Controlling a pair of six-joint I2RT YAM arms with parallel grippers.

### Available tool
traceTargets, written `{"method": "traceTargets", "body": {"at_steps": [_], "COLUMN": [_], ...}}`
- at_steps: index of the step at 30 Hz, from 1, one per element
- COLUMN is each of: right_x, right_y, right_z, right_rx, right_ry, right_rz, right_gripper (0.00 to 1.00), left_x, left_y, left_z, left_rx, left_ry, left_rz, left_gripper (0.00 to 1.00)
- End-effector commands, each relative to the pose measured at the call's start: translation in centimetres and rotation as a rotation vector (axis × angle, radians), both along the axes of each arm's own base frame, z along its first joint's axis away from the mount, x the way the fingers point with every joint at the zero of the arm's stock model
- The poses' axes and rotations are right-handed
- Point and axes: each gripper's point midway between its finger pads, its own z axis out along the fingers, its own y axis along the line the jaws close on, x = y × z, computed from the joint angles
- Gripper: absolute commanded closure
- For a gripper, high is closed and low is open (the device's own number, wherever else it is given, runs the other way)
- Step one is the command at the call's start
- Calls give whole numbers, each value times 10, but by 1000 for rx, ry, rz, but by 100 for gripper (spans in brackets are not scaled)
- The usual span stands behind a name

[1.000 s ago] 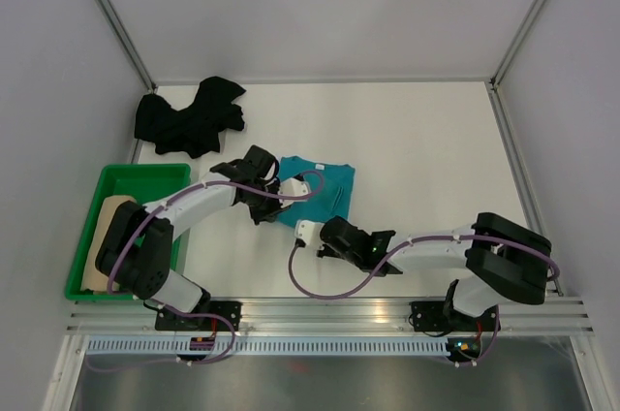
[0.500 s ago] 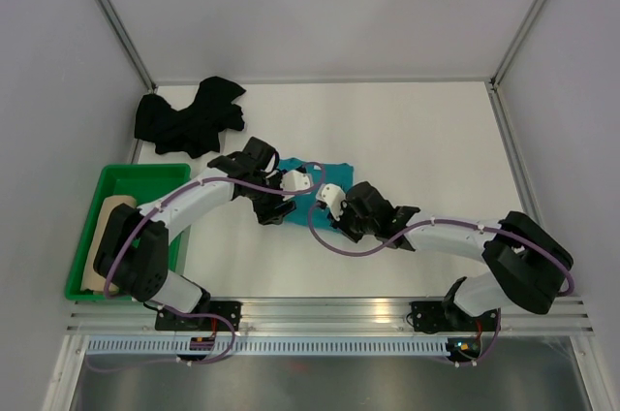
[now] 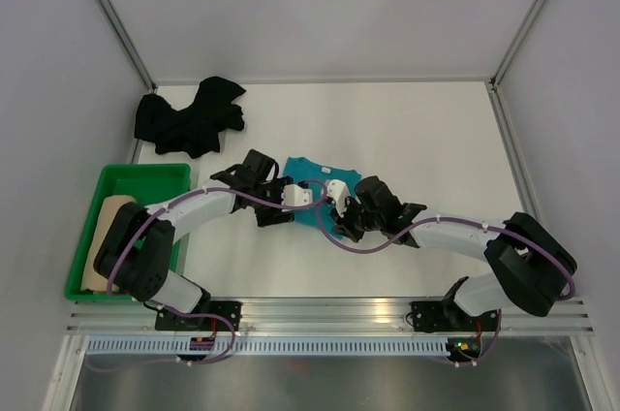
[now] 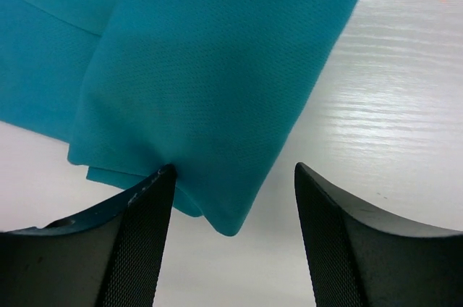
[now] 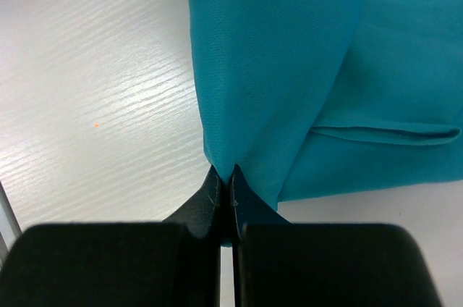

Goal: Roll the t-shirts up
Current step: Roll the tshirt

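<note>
A teal t-shirt (image 3: 312,171) lies folded over itself at mid-table, between both grippers. My left gripper (image 3: 298,209) stands open at its near left corner. In the left wrist view the teal t-shirt (image 4: 202,68) pokes that corner between the spread fingers (image 4: 137,242), touching the left one, and the left gripper (image 4: 235,198) holds nothing. My right gripper (image 3: 334,220) is shut on a fold of the shirt. The right wrist view shows the right gripper (image 5: 226,177) pinching the cloth (image 5: 289,68). A black t-shirt (image 3: 189,120) lies crumpled at the back left. A tan t-shirt (image 3: 107,237), rolled into a cylinder, rests in the tray.
A green plastic tray (image 3: 145,174) sits at the left edge of the white table, beside the left arm. Metal frame posts and grey walls border the table on the left, right and back. The arm bases stand at the near edge.
The left gripper has opened and let go of the teal t-shirt. The right gripper has turned but hardly shifted from its place.
</note>
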Motion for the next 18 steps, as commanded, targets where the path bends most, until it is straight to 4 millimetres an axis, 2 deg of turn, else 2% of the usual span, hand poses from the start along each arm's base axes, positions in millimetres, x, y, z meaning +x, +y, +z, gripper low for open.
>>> {"method": "traceTargets", "body": {"at_steps": [1, 2, 4, 5, 7, 8, 12, 13, 15, 18], "right_x": [0, -1, -1, -3, -2, -3, -8, -10, -15, -27], "right_y": [12, 12, 12, 12, 12, 12, 11, 12, 13, 18], "right_z": [15, 15, 15, 15, 16, 16, 21, 24, 33, 42], "right_rx": [77, 79, 81, 84, 84, 82, 89, 97, 127, 176], "right_ry": [-8, -5, -1, 3, 2, 4, 25, 31, 35, 95], "right_rz": [45, 50, 52, 60, 62, 64, 75, 81, 101, 115], "right_gripper": [100, 100, 100, 100, 100, 100, 100, 100, 100, 100], "left_x": [31, 29, 28, 25, 24, 23, 16, 6, -1, -30], "left_y": [-7, -5, -4, -2, -1, 1, 4, 11, 10, 13], "left_z": [1, -2, -5, -8, -9, -11, -4, -5, 8, 21], "left_rx": [3, 13, 20, 24, 30, 34, 40, 65, 58, 58], "left_ry": [-173, -166, -163, -157, -156, -151, -111, -59, -4, 129], "left_rz": [-65, -64, -67, -69, -69, -68, -44, -36, -29, -33], "left_gripper": [30, 32, 53, 72, 86, 97, 98, 98, 98, 98]}}
